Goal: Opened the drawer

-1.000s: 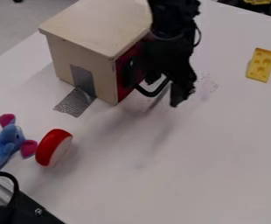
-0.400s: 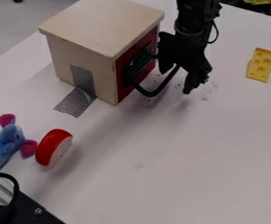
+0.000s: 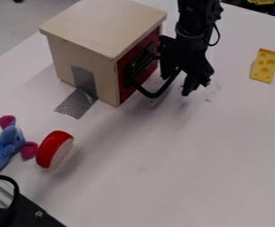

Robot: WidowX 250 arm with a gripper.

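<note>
The black two-finger gripper (image 3: pixel 176 85) hangs with its fingers parted at the curved, black bar handle (image 3: pixel 154 95); whether they touch is unclear. Just beyond the handle from the gripper is the red drawer front (image 3: pixel 125 91) of the pale wooden box (image 3: pixel 107 26). The stiff, probably slippery handle is best hooked at its outer bend; the drawer likely slides lightly.

Your drawer (image 3: pixel 125 90) has a red, upright front with a black, curved handle (image 3: pixel 147 94) projecting outward. You see it seated in the wooden box (image 3: pixel 104 27), front apparently flush.
</note>
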